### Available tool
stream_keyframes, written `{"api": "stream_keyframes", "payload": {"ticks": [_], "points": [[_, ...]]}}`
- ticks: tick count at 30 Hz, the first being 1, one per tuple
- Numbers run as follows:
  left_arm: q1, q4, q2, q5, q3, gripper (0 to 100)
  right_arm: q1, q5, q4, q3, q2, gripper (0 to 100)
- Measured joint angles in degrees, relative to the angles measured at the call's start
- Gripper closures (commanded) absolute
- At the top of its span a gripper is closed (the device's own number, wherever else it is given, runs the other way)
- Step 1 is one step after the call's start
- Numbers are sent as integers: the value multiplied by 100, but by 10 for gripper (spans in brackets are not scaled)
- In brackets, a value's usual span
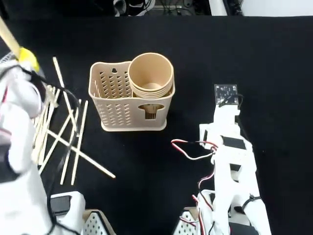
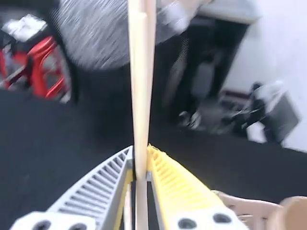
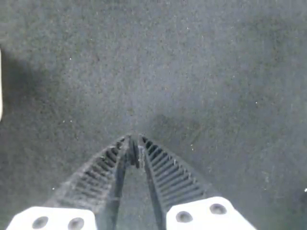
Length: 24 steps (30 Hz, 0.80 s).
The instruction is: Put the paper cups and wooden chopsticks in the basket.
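Left hand [image 2: 140,154] is clamped tight on more than one chopstick [image 2: 141,72], and its wrist view catches the sticks running straight out past the jaws. From high up, the basket [image 1: 115,110] sits left of the counter's [image 1: 254,54] centre, with cups [image 1: 150,73] stacked in its right compartment. Loose chopsticks [image 1: 73,142] lie scattered along the left edge. Right hand [image 3: 133,143] is closed on nothing, low over black counter on the right side.

Black tabletop [image 1: 274,49], red frame [image 2: 42,50] beyond, dark clutter [image 2: 268,115] by white wall [image 2: 283,43]
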Motion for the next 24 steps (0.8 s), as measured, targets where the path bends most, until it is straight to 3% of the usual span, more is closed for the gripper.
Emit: {"api": "stream_keyframes", "payload": {"ticks": [11, 17, 24], "points": [[1556, -1714, -466, 18, 580, 971, 0, 0, 0, 0, 0, 986], [2163, -3262, -457, 18, 2101, 971, 0, 0, 0, 0, 0, 986], [2207, -4774, -448, 18, 4009, 971, 0, 0, 0, 0, 0, 986]]}}
